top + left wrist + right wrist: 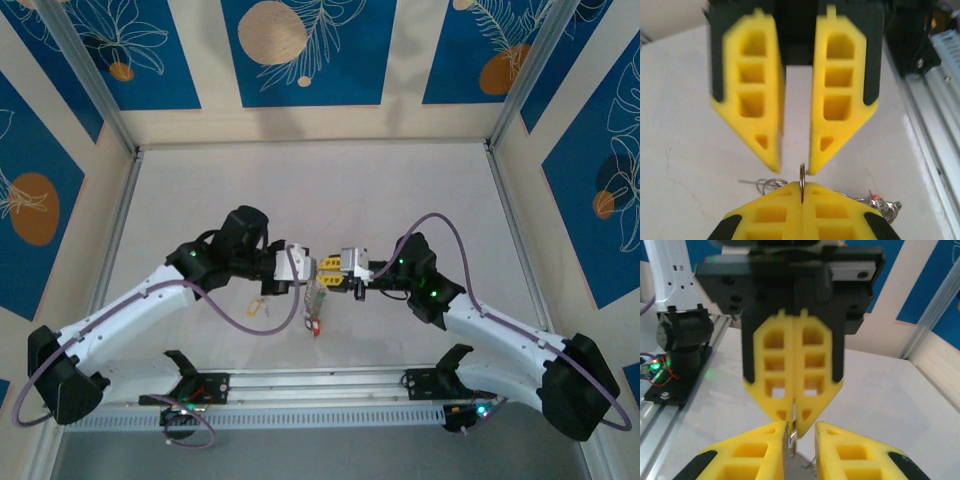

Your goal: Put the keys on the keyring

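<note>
Between left gripper's (802, 194) jaws, keyring (802, 175)

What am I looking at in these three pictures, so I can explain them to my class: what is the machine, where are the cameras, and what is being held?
These are two robot arms bolted to the near edge of a white table. One picture looks down from above. The other two come from a camera on each wrist, looking along that arm's own yellow fingers at the bottom of the frame. The arms meet in the middle. The left gripper is shut on a thin metal keyring, seen edge-on between its tips. The right gripper faces it with its jaws a little apart. Small keys, one with a red tag, trail below the ring. A small yellowish item lies nearby, too small to identify.
</note>
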Robot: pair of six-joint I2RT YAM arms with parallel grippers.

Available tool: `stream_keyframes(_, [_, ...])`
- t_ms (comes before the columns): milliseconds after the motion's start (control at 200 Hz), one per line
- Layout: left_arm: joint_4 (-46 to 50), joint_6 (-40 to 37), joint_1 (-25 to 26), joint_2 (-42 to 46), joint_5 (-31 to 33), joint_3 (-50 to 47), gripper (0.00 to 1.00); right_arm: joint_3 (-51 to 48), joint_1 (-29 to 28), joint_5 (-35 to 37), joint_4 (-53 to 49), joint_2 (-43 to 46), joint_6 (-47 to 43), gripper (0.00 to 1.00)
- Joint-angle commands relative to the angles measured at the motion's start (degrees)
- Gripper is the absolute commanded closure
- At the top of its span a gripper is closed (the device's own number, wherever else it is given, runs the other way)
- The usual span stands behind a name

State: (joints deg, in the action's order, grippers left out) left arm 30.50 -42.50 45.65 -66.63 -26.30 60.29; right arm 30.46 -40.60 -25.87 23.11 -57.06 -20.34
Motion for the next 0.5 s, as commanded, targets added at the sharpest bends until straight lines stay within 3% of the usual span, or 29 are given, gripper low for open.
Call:
stream_keyframes(0, [7.8,-2.7,1.8,-1.2,7.8,4.7,1.0,2.7,0.3,2.9,-8.9,0.9,-4.5,0.77])
stream_keyframes(495, [9.2,0.2,2.3,-2.8,6.8,8.6,1.0,3.2,-0.3,0.3,-8.3,-1.9,-0.6,0.71])
